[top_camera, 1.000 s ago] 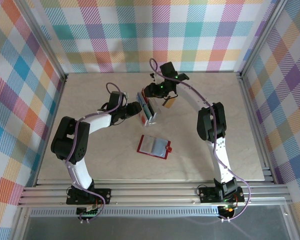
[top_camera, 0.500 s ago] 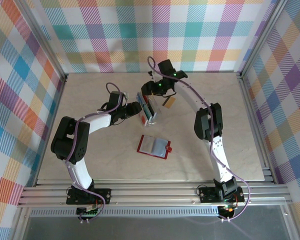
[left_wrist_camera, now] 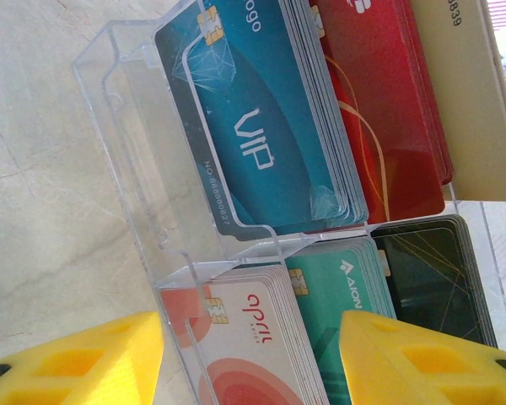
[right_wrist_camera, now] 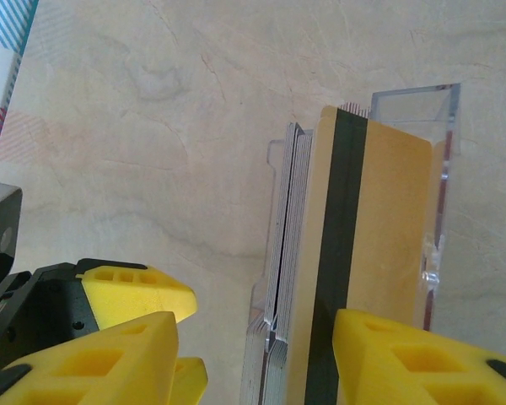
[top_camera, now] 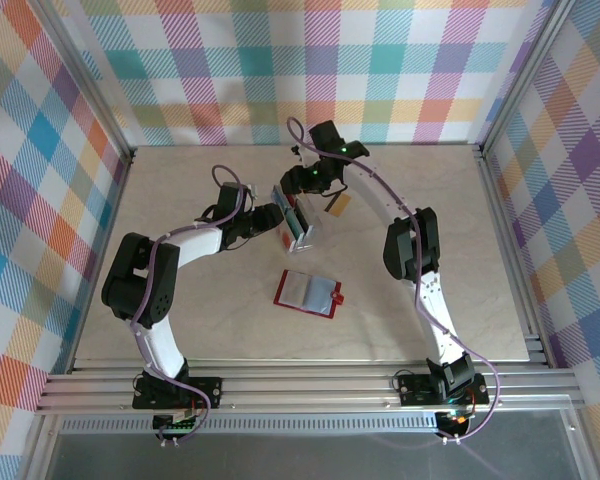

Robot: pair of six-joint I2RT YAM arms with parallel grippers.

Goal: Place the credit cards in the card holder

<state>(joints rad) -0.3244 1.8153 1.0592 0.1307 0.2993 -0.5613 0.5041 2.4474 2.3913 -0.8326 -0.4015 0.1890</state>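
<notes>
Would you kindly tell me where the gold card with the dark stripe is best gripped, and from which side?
Take the gold striped card by its upper edge, coming from above with one finger on each face. It stands on edge at the end of the clear rack, whose walls and the neighbouring cards cover its lower part; that edge looks the only hold.

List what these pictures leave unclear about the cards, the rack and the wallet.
Wallet, top view: too small to tell whether its pockets hold a card.
Beige card, left wrist view: print cut off by the top edge.
Rack, same view: the blue card hides the cards behind it.
Left gripper: whether it pinches the rack lies below the bottom edge.
Striped card, right wrist view: lower end hidden by a yellow finger.
</notes>
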